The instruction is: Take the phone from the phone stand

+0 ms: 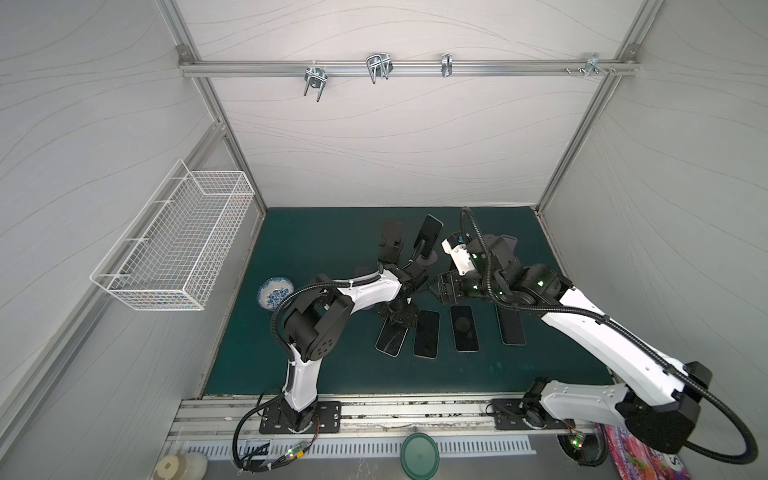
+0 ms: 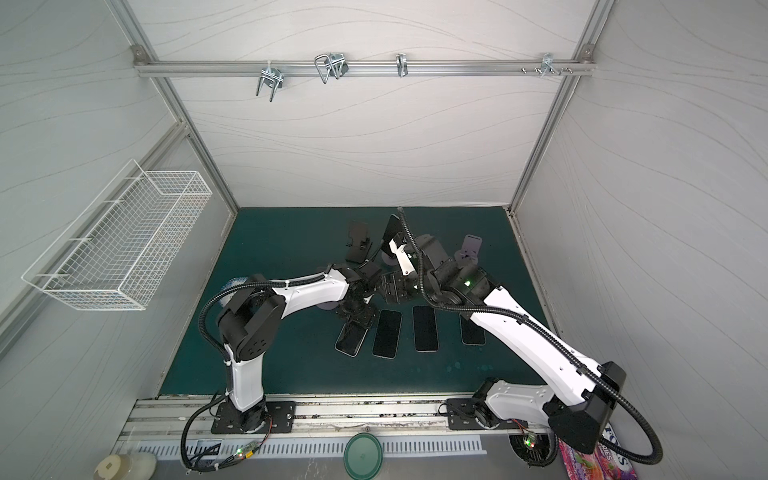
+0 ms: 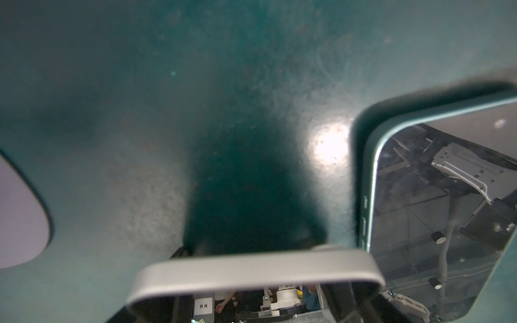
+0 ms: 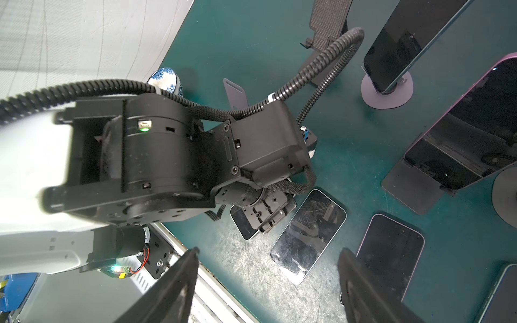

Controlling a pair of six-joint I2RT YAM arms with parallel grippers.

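My left gripper (image 1: 397, 322) points straight down at the far end of the leftmost flat phone (image 1: 390, 340). That phone's silver top edge (image 3: 251, 268) lies right at the jaws in the left wrist view, and the grip itself is hidden. An empty purple stand (image 4: 235, 93) rises just behind the left wrist. Further back, a dark phone (image 1: 428, 239) leans on a stand with a round base (image 4: 387, 92), next to an empty black stand (image 1: 390, 245). My right gripper (image 4: 270, 251) hovers open over the mat with nothing between its fingers.
Three more phones lie flat in the front row, the nearest (image 3: 447, 209) close beside the left gripper. A purple-edged phone (image 4: 475, 125) leans on a black stand at the right. A blue-and-white bowl (image 1: 274, 293) sits at the left, and a wire basket (image 1: 178, 249) hangs on the left wall.
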